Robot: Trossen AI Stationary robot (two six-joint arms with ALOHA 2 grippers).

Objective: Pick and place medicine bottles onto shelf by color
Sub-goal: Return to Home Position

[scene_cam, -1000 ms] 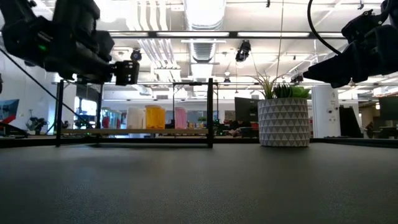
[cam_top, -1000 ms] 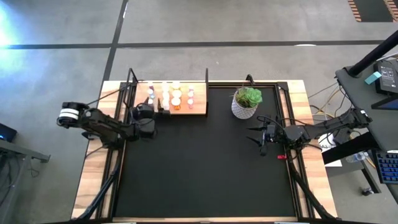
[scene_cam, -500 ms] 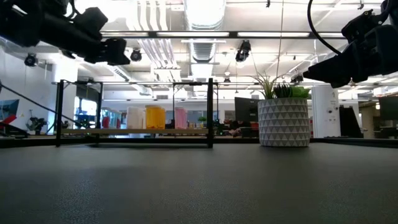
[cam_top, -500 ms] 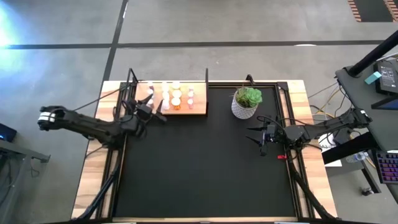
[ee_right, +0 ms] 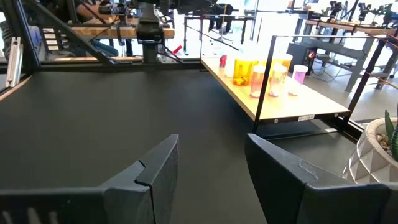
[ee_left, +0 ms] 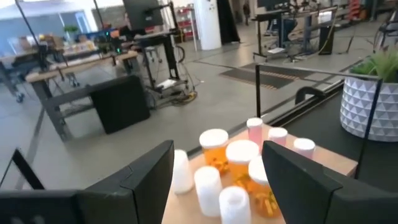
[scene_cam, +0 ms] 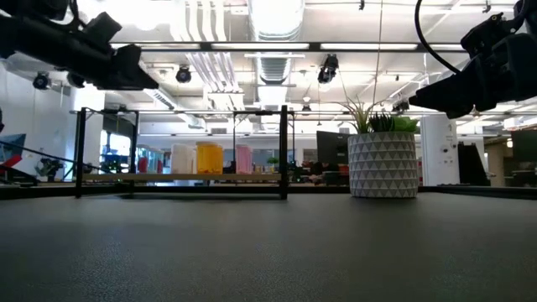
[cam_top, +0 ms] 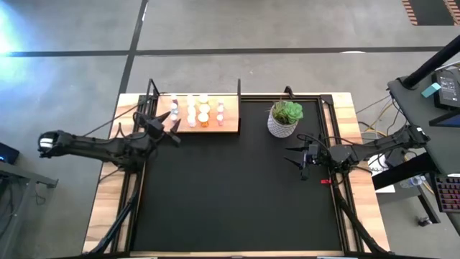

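Several small white, orange and pink medicine bottles [cam_top: 197, 112] stand upright in rows on the light-wood shelf [cam_top: 228, 126] at the mat's far left; they also show in the left wrist view [ee_left: 239, 174]. My left gripper [cam_top: 171, 126] is open and empty, raised just left of the shelf, its fingers toward the bottles. My right gripper [cam_top: 296, 161] is open and empty above the mat's right side, below the plant pot.
A white pot with a green plant [cam_top: 284, 119] stands at the mat's far edge, right of the shelf. A small red object [cam_top: 325, 181] lies at the mat's right border. The large black mat [cam_top: 237, 201] stretches bare toward the near edge. Thin black posts [scene_cam: 284, 151] rise at the shelf's corners.
My left gripper has drawn back from the shelf toward the table's left edge and risen, its arm stretching out flatter. My right gripper has kept still. The bottles stand as before.
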